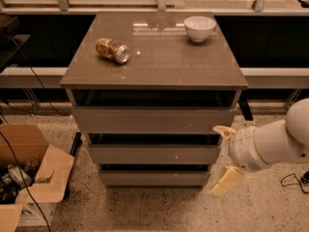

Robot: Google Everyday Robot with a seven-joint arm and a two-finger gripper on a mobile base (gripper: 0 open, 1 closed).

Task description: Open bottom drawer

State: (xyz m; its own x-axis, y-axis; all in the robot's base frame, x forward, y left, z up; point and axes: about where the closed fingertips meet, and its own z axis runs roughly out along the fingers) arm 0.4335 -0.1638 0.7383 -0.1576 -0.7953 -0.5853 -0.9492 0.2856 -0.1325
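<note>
The bottom drawer point(154, 178) is the lowest and slimmest of three grey-brown handleless fronts in the cabinet; it sits flush and closed. Above it are the middle front point(154, 154) with a small pale speck and the tall upper front point(153, 121). My gripper point(226, 156) is at the cabinet's right side, level with the middle and bottom drawers. Its two pale fingers are spread apart, one fingertip point(221, 129) near the middle drawer's top right corner, the other point(227, 181) just right of the bottom drawer. It holds nothing.
On the cabinet top point(154, 69) lie a tipped can point(112, 50) at left and a white bowl point(199, 28) at back right. An open cardboard box point(29, 178) with clutter stands on the speckled floor at left. Cables run at far left and far right.
</note>
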